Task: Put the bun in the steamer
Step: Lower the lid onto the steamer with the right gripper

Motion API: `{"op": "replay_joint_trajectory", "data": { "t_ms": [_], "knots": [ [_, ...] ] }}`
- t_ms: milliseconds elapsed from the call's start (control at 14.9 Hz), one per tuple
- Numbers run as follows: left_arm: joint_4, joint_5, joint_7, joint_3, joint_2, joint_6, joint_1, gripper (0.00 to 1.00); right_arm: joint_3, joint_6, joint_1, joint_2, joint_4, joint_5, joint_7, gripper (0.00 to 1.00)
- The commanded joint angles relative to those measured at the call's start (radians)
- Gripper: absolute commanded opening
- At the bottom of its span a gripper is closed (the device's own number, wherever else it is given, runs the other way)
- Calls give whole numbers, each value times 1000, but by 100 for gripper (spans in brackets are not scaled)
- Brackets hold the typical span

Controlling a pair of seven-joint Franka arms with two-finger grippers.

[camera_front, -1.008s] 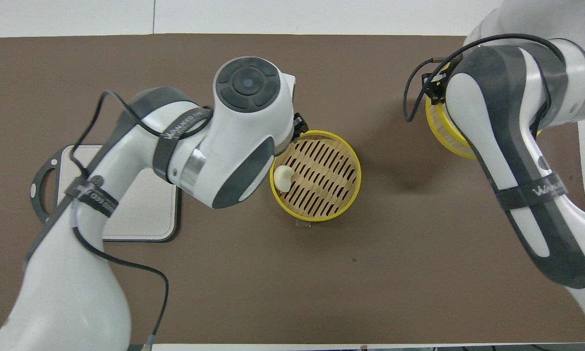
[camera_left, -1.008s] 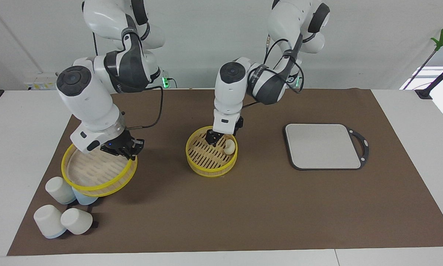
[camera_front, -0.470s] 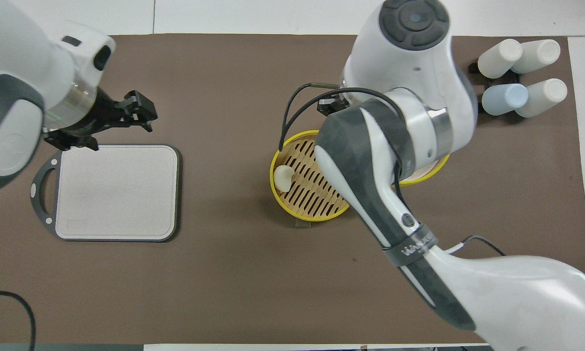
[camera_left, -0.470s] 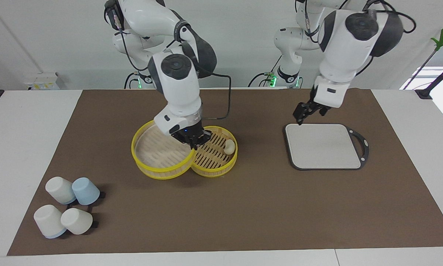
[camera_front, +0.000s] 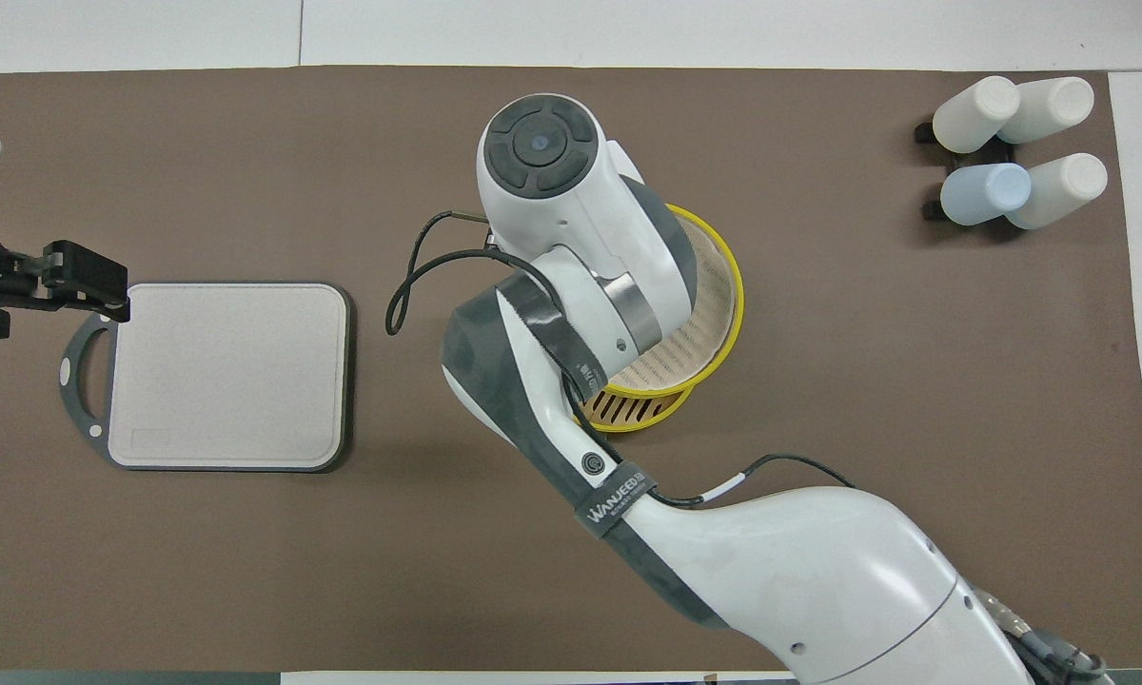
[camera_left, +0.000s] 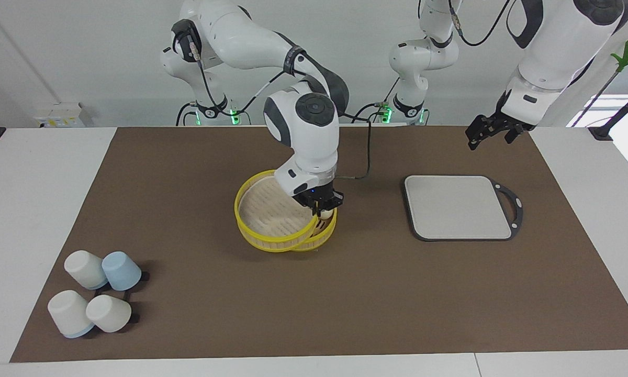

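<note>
The steamer's lower tier (camera_left: 326,234) stands mid-mat, and the bun (camera_left: 326,213) lies in it by the rim toward the left arm's end. My right gripper (camera_left: 322,201) is shut on the rim of the upper tier (camera_left: 256,209) and holds it tilted over the lower tier, covering most of it. In the overhead view my right arm hides the bun; only part of the upper tier (camera_front: 716,304) and an edge of the lower tier (camera_front: 633,409) show. My left gripper (camera_left: 491,135) is open, empty and raised over the mat's edge beside the board; it also shows in the overhead view (camera_front: 95,285).
A grey rectangular board (camera_left: 458,207) with a dark handle lies toward the left arm's end, also in the overhead view (camera_front: 228,376). Several upturned white and pale-blue cups (camera_left: 91,296) stand in a cluster at the right arm's end, farther from the robots (camera_front: 1009,143).
My right arm has carried the upper tier from the cups' end to over the lower tier. My left arm has left the steamer, passed the board and risen.
</note>
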Motion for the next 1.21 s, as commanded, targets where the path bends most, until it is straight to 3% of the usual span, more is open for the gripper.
{"op": "replay_joint_trajectory", "data": {
  "t_ms": [0, 202, 403, 672, 1142],
  "knots": [
    [-53, 7, 18, -3, -58, -7, 15, 100, -16, 8, 14, 34, 54, -10, 21, 0],
    [-78, -2, 38, 41, -49, 63, -27, 100, -15, 21, 41, 40, 53, -10, 28, 0],
    [-71, -98, 38, 120, -48, 57, -61, 100, -12, 43, 42, 47, 45, -9, 28, 0],
    [-73, -91, 145, 124, -51, 72, -83, 100, -9, 34, 37, 43, 40, 2, 25, 0],
    [-78, -91, 147, 126, -60, 68, -74, 100, -9, -11, 28, 25, 39, 10, 24, 0]
  ]
}}
